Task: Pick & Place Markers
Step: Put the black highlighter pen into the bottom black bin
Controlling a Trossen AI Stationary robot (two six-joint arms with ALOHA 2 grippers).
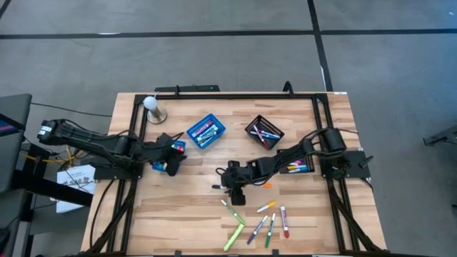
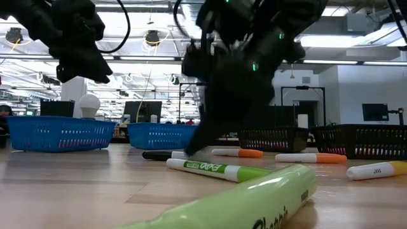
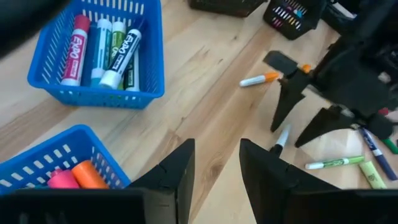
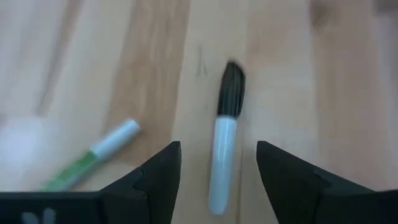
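My right gripper [image 4: 217,163] is open and low over the table's middle [image 1: 230,187]. Its fingers stand on either side of a white marker with a black cap [image 4: 224,146], without touching it. That marker lies flat on the wood [image 2: 159,154]. Several more markers [image 1: 257,223] lie loose near the table's near edge, among them a green one [image 4: 93,160] and an orange-capped one [image 3: 260,79]. My left gripper [image 3: 216,168] is open and hangs above a blue basket [image 3: 50,163] on the left, which holds pink and orange markers.
A second blue basket [image 1: 206,132] holds several markers [image 3: 102,46]. Two black mesh baskets [image 1: 263,132] [image 1: 298,168] stand toward the right, with markers in them. A white bulb on a stand [image 1: 152,107] is at the far left corner. Bare wood [image 1: 164,214] lies at the near left.
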